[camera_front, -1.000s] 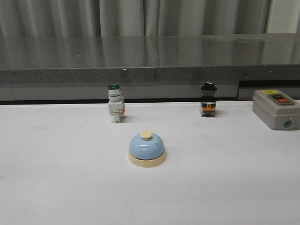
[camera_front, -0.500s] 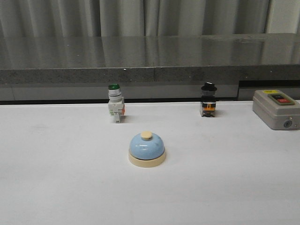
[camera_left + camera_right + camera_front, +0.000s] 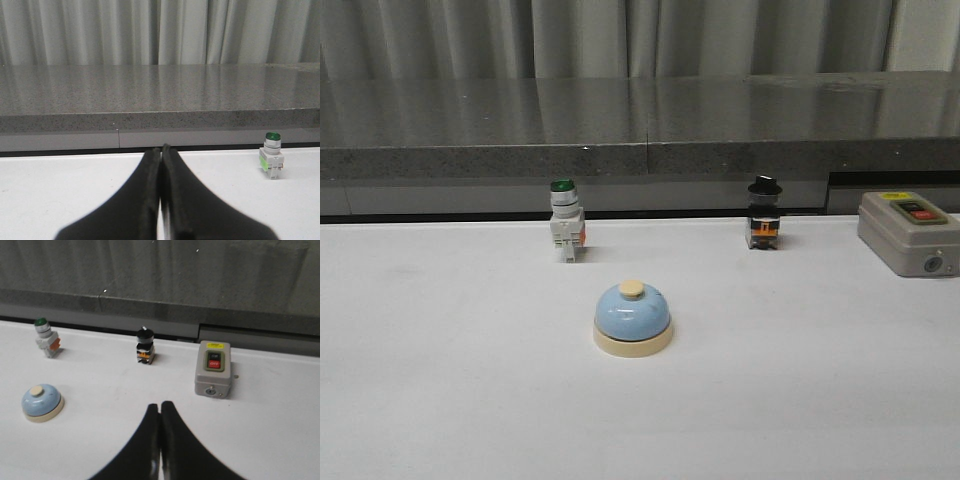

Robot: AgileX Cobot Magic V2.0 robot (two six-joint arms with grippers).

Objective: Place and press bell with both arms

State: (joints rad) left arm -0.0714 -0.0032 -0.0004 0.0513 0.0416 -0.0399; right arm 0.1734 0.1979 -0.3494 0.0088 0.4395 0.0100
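Observation:
The light-blue bell (image 3: 633, 317) with its cream base and cream button stands upright on the white table (image 3: 440, 380), near the middle. It also shows in the right wrist view (image 3: 42, 402). Neither arm shows in the front view. My left gripper (image 3: 161, 149) is shut and empty, well above the table, and the bell is out of its view. My right gripper (image 3: 160, 404) is shut and empty, above the table, well apart from the bell.
A green-capped white push-button switch (image 3: 566, 222) stands behind the bell to the left. A black-knobbed switch (image 3: 764, 214) stands behind to the right. A grey box with a red button (image 3: 910, 232) sits at the far right. A dark stone ledge (image 3: 640, 130) runs along the back.

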